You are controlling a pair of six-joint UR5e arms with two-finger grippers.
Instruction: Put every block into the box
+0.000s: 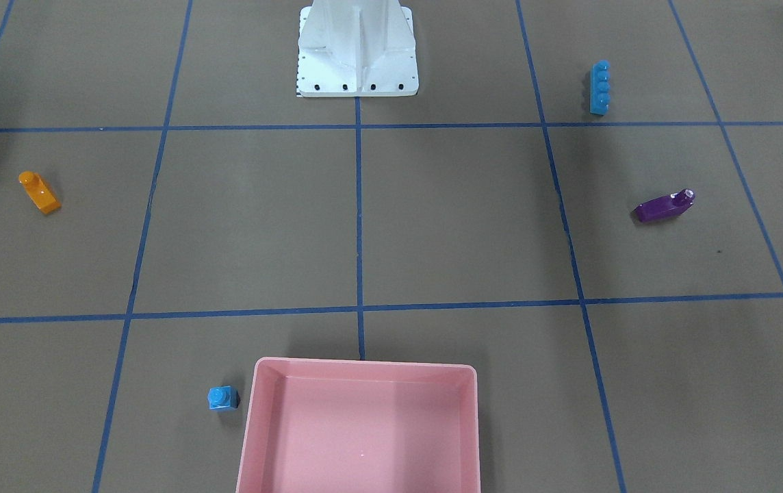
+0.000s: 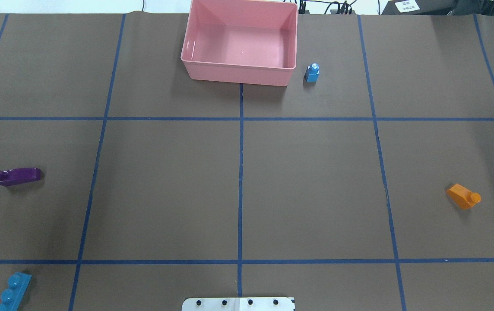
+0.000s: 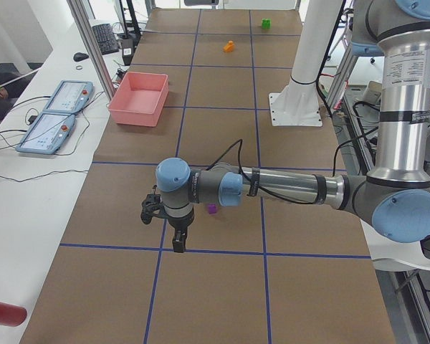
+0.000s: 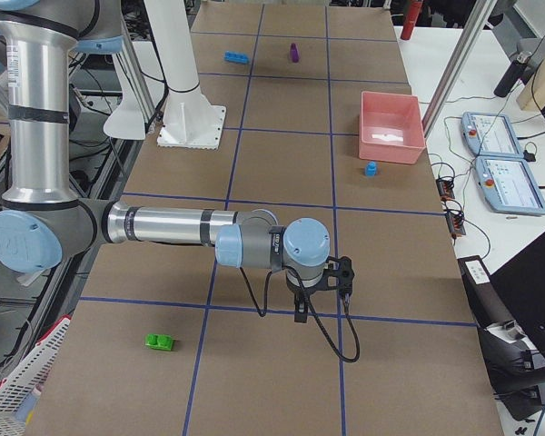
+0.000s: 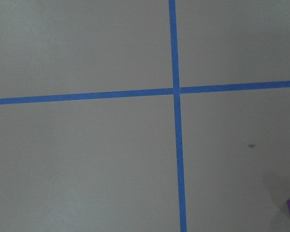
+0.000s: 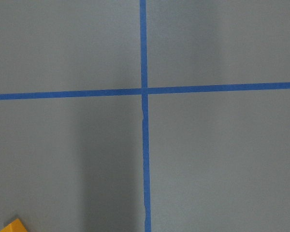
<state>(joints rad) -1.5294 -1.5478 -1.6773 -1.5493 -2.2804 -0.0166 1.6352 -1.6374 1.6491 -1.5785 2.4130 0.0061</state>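
The pink box [image 1: 364, 365] stands empty at the table's far edge [image 2: 238, 77]. The tiny light-blue block [image 1: 222, 398] sits just beside it [image 2: 312, 73]. The orange block [image 2: 463, 196] lies on the robot's right and the purple block [image 2: 16, 176] on its left. The long light-blue bar [image 2: 11, 293] lies near the left front corner. The green block [image 4: 160, 342] lies at the right end. My left gripper [image 3: 178, 242] hangs close by the purple block [image 3: 211, 208]. My right gripper [image 4: 301, 309] hangs over bare table. I cannot tell whether either is open or shut.
The white metal base [image 1: 357, 61] stands at the robot's side of the table. Blue tape lines grid the brown surface. Control tablets [image 3: 57, 115] and cables lie on the white bench past the box. A red cylinder [image 3: 3, 313] lies at the bench's near end.
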